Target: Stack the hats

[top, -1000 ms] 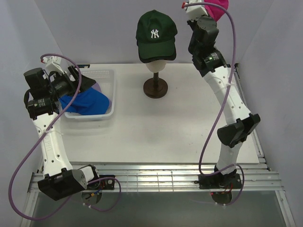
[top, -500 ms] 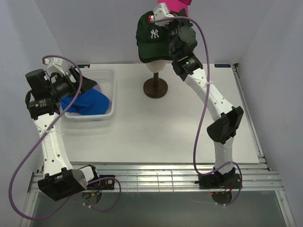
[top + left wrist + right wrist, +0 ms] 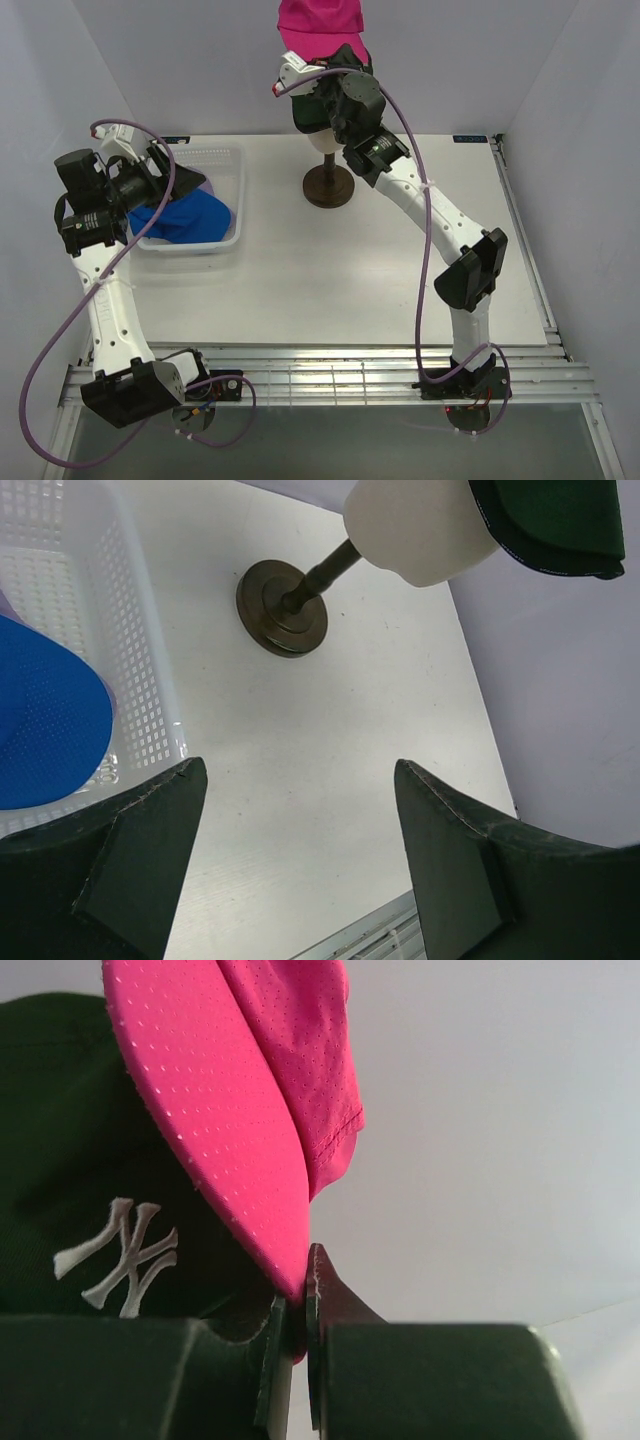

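Note:
My right gripper (image 3: 340,62) is shut on the brim of the magenta hat (image 3: 318,25) and holds it above the mannequin head (image 3: 326,140). The wrist view shows the pink brim (image 3: 250,1110) pinched between the jaws (image 3: 297,1310), right over the dark green NY hat (image 3: 90,1190). From above, that green hat (image 3: 304,105) sits on the head, mostly hidden by my arm. The bright blue hat (image 3: 185,215) lies in the white basket (image 3: 225,165), with a lavender edge (image 3: 203,183) behind it. My left gripper (image 3: 300,850) is open and empty beside the basket.
The mannequin head stands on a brown stand (image 3: 328,187) at the back middle of the white table (image 3: 330,280). The basket wall (image 3: 150,710) is just left of my left fingers. Grey walls close in both sides and the back.
My right arm has swung left from the back right, carrying the magenta hat to above the green hat on the mannequin head. The left arm has barely moved.

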Controlling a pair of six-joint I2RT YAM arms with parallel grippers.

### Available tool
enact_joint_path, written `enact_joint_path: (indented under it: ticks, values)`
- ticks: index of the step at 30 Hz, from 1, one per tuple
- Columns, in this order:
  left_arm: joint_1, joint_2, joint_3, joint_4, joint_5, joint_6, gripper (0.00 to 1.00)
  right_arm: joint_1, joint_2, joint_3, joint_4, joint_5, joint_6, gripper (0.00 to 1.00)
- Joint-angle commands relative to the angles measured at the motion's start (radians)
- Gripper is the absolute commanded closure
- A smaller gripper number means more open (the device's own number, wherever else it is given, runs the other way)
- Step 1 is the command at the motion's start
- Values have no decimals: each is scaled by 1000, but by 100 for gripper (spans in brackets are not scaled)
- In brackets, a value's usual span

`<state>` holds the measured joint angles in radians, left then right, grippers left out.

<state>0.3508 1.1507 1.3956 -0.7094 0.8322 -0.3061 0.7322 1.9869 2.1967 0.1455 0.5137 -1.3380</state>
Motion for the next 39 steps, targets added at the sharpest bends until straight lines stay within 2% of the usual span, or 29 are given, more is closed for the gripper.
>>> enact_joint_path:
  ticks: [1, 8, 13, 18, 30, 39]
  values:
    - [2, -29, -9, 13, 22, 15, 14, 15, -92, -11, 8, 68, -84, 92]
    - [2, -29, -10, 13, 19, 15, 14, 67, -146, -67, -30, 115, -170, 92]
    - [4, -31, -14, 13, 22, 15, 14, 95, -183, -101, -92, 152, -174, 92]
    - [4, -34, -17, 13, 24, 13, 14, 101, -214, -130, -214, 124, -135, 92]
    - [4, -36, -33, 21, 44, 22, 16, 102, -204, -178, -162, 147, -165, 92]
    - [5, -22, -47, 37, 71, 21, 16, 101, -269, -236, -215, 120, -135, 92]
